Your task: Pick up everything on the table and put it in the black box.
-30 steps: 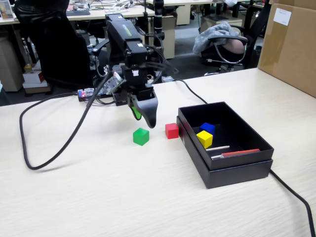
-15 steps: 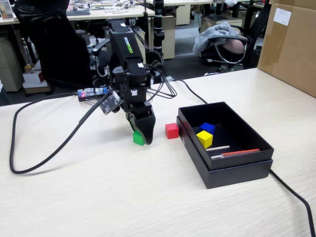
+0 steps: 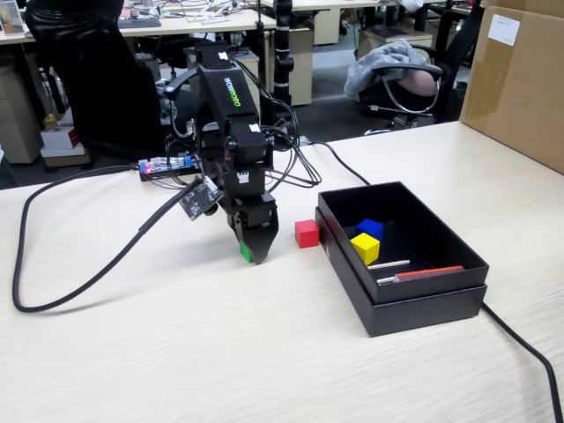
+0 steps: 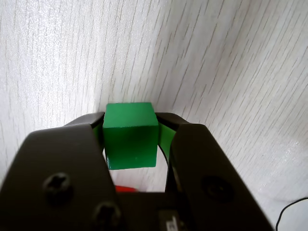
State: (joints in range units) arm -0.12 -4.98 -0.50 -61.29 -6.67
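Green cube (image 4: 130, 136) sits between end effector (image 4: 131, 129) jaws, red cube (image 3: 306, 233) nearby.

In the fixed view the gripper (image 3: 249, 254) hides most of the green cube (image 3: 246, 253), while the wrist view cuts the gripper's body off at its bottom edge.
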